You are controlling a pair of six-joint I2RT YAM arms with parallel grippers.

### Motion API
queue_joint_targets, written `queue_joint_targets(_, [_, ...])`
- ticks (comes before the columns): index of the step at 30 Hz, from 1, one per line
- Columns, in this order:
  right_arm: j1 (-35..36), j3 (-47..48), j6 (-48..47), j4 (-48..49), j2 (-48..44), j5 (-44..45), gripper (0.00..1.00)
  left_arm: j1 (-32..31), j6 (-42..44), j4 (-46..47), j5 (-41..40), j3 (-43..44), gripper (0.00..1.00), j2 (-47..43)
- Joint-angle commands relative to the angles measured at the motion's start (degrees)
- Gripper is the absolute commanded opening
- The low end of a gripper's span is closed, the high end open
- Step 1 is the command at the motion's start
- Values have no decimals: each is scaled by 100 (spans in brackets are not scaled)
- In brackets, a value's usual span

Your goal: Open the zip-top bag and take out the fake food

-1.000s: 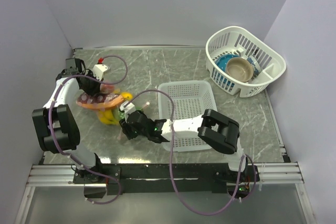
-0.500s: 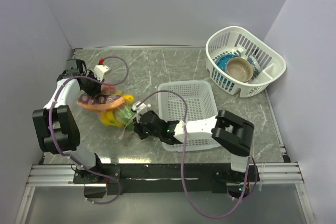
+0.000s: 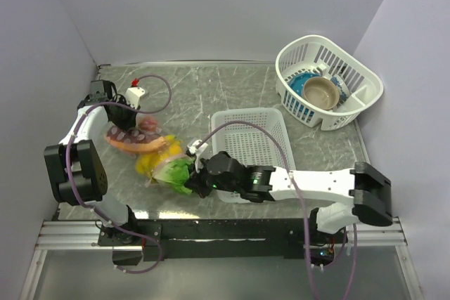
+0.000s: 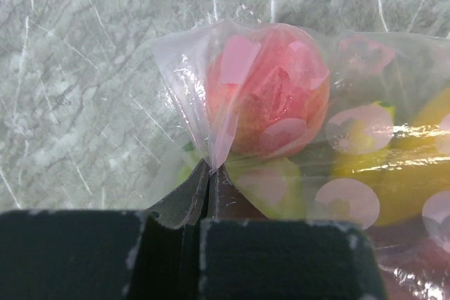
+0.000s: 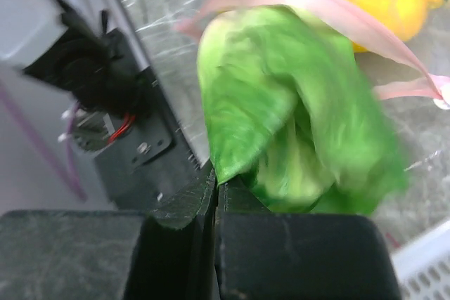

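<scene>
The zip-top bag point(image 3: 144, 147) lies on the desk point(image 3: 211, 89) at the left-centre of the top view, a clear floppy pouch printed with pale pink spots. Inside it the pink-red round fruit point(image 4: 271, 100) sits toward the upper end, the orange and dark red slice point(image 3: 132, 140) lies along the left side, and the yellow banana point(image 3: 150, 164) lies lower down. The green lettuce point(image 5: 295, 124) is at the bag's lower right end. It pushes out under the pinkish zip strip point(image 5: 316, 1), which arches over its top in the right wrist view. How much of the leaf lies inside the plastic is hard to tell.

Just right of the bag stands a white perforated tray point(image 3: 253, 135); the right arm stretches across its near edge and covers that rim. Well apart, in the upper right of the top view, a round white basket point(image 3: 351, 68) holds a blue bowl point(image 3: 302, 88) and a tan bowl point(image 3: 322, 93). A purple cable point(image 3: 160, 89) loops above the bag from the left arm.

The right end effector point(image 5: 216, 177) has its fingers pressed together on the lower edge of the lettuce. The left end effector point(image 4: 209, 170) is closed on a pinched fold of the bag's plastic, just below the round fruit in its own view.

The lettuce is blurred in the right wrist view. In the left wrist view the banana and slice run off the right edge, and the dark end effector body fills the bottom of both wrist views. From above, the left fingertips are hard to pick out against the bag
</scene>
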Motion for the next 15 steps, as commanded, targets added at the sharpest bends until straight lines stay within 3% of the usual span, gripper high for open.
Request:
queue_joint_targets(1, [75, 100, -45, -532, -675, 162, 0, 0, -129, 82, -46, 63, 1, 19])
queue_joint_targets(10, [-126, 1039, -774, -1622, -1809, 1963, 0, 0, -41, 3, -63, -77, 1, -130])
queue_joint_targets(15, [-969, 1041, -811, -1667, -2399, 2614, 0, 9, -49, -15, -19, -139, 1, -227])
